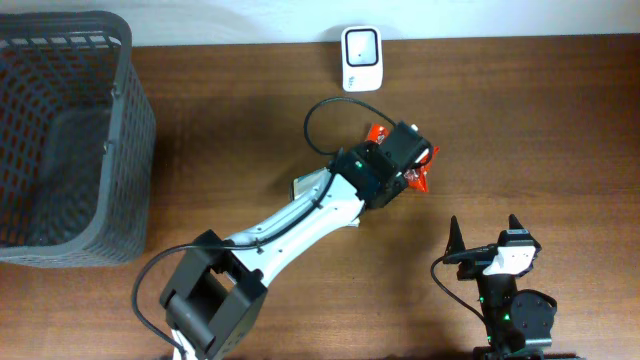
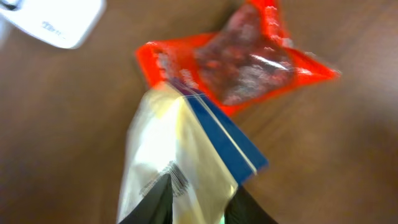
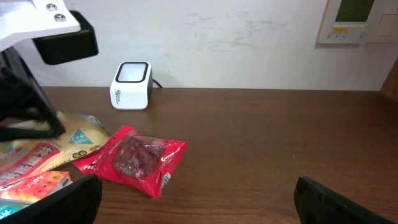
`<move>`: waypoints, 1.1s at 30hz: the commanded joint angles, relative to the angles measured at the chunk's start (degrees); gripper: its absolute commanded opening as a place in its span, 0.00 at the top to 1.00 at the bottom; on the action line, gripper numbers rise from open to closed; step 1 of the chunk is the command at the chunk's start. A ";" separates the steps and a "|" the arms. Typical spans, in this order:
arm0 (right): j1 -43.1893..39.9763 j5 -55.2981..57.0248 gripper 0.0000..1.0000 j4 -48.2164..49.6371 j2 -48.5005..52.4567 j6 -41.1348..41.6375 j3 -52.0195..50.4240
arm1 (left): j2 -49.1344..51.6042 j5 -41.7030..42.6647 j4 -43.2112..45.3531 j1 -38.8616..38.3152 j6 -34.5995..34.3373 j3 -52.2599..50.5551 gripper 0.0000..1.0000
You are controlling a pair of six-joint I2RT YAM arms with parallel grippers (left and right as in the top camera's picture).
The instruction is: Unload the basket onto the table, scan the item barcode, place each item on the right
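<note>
Left wrist cam: left claw (image 2: 199, 194) has a silvery, blue-striped pouch (image 2: 186, 130) between its narrowly parted fingers, but I can't tell if it's really gripping. The barcode (image 2: 176, 177) is right by the fingertips, a red snack packet (image 2: 245, 56) lies just beyond them, and the scanner (image 2: 56, 18) is further out, up-left. I'd pinch firmly and aim that barcode at the scanner's window. Right claw (image 1: 484, 226) gapes wide, empty.

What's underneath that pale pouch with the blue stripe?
The red snack packet shows from beneath the pouch, which covers its lower-left edge in the left wrist view. Brown table surrounds them. Anything else under the pouch is hidden.
</note>
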 commanded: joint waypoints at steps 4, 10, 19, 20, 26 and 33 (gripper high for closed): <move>0.37 0.35 0.02 -0.33 -0.13 -0.35 -0.37 | -0.37 23.47 -11.13 4.13 -2.62 14.14 0.67; 0.37 0.35 0.02 -0.33 -0.13 -0.35 -0.37 | -0.35 24.55 -16.96 9.70 -2.64 22.60 0.30; 0.37 0.35 0.02 -0.33 -0.13 -0.35 -0.37 | 5.11 24.55 -24.63 12.76 -2.67 20.74 1.00; 0.37 0.35 0.02 -0.33 -0.13 -0.35 -0.37 | 6.69 24.57 -24.65 12.55 -2.67 20.35 1.00; 0.37 0.35 0.02 -0.33 -0.13 -0.35 -0.37 | 15.87 28.44 -24.37 11.06 -6.25 19.87 1.00; 0.37 0.35 0.02 -0.33 -0.13 -0.35 -0.37 | 21.33 29.44 -22.97 8.39 -6.08 19.87 1.00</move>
